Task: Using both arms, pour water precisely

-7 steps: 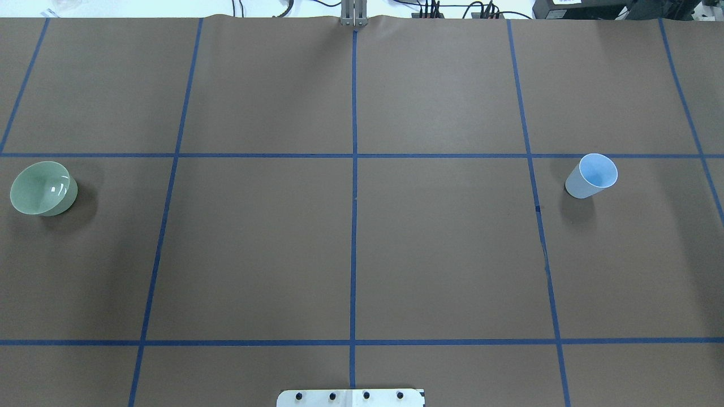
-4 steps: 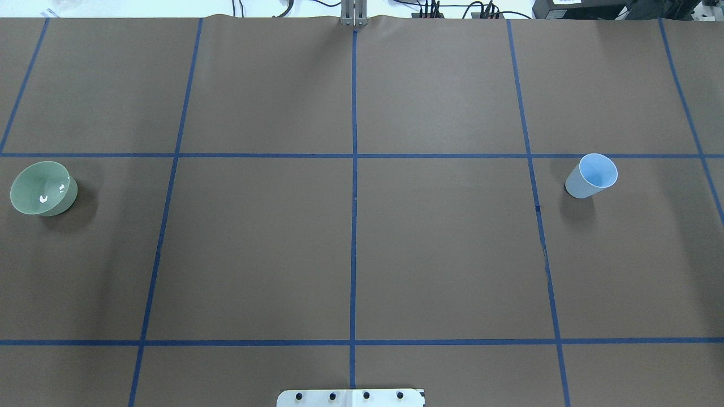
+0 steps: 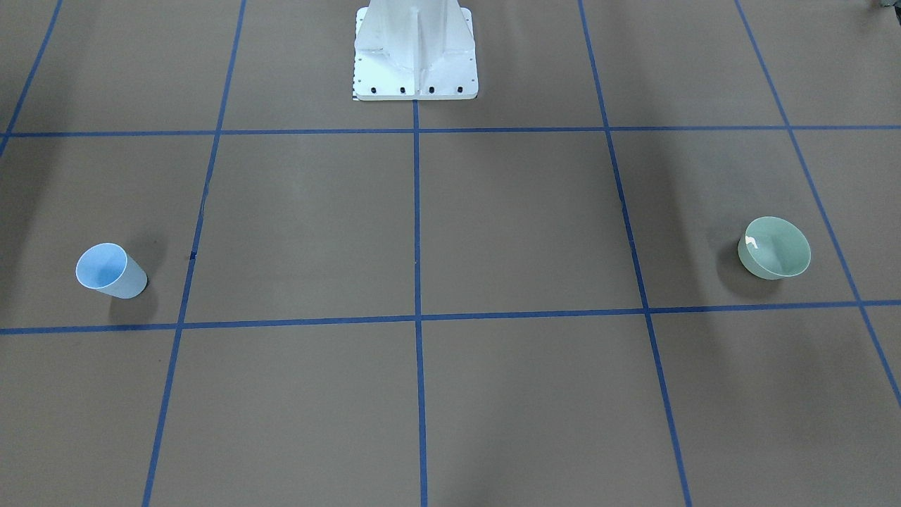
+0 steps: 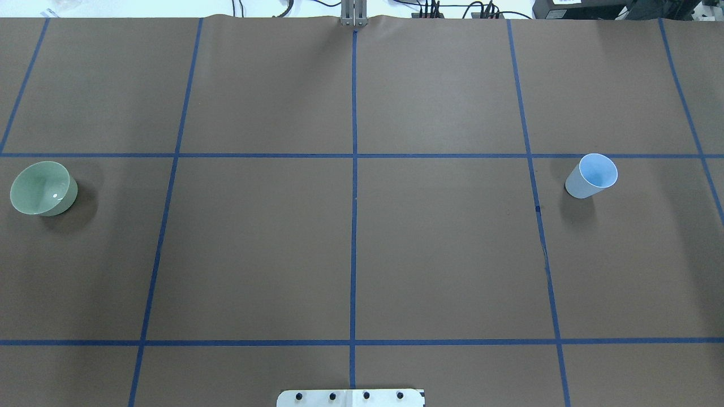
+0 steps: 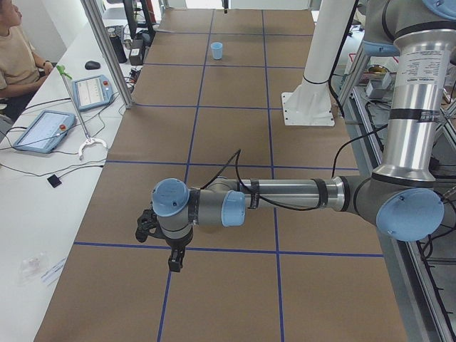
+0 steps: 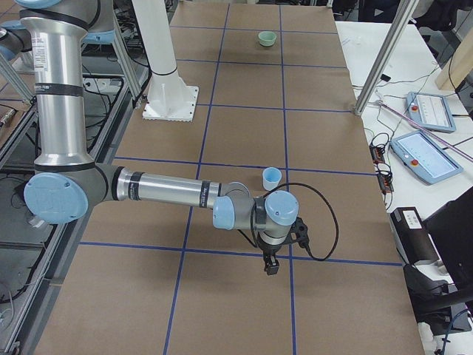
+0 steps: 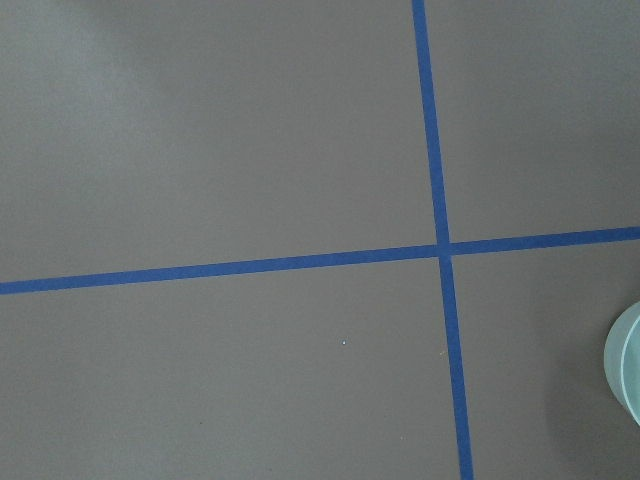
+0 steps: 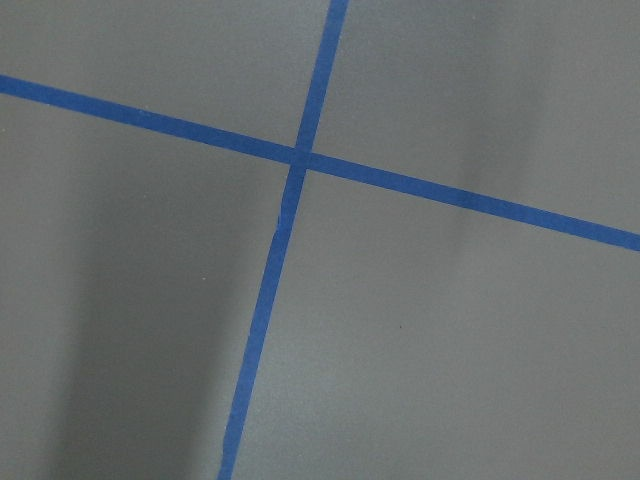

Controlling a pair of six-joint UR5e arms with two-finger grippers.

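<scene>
The flat brown paper table cover [image 4: 441, 254] looks matt and smooth, with thin blue tape lines [image 4: 354, 226] stuck on it. At middle left, the round pale-green bowl [image 4: 39, 189] looks glossy. At middle right, the pale-blue cup [image 4: 588, 176] looks matt. The silver-grey left arm [image 5: 285, 194] and right arm [image 6: 162, 188] look like smooth metal.

Light glints in the bowl [image 4: 31, 186]; left arm [image 5: 292, 192] and right arm [image 6: 162, 188] outstretched.

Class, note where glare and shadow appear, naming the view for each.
Overhead: a tiny white glint inside the bowl, soft shadow to its right. Front-facing: a larger glint on the bowl's inner wall. Right wrist: blurred dark shadow bands across the paper.
</scene>
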